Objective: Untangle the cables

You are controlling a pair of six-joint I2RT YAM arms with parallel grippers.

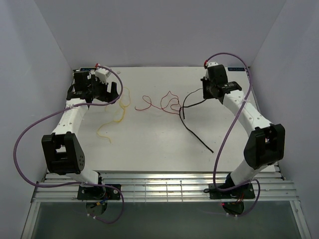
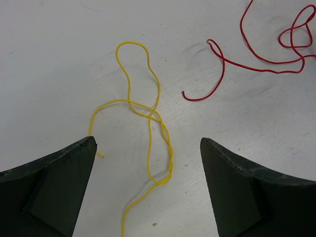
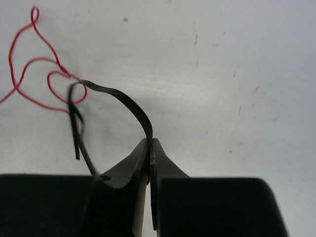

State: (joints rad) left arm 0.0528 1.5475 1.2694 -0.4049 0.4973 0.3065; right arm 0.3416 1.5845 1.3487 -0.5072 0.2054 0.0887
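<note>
Pinching the black cable [image 3: 129,101], right gripper [image 3: 149,144] fully closed, likely to draw it off the red cable [image 2: 224,60]. Left gripper [image 2: 148,143] wide open, empty, above separated yellow cable [image 2: 159,118], left.

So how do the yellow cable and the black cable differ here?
The yellow cable lies loose below the open left gripper; the black cable is pinched in the shut right gripper. Yellow is thinner than black. Yellow lies clear of the red cable; black overlaps it. Both curl into loops.
</note>
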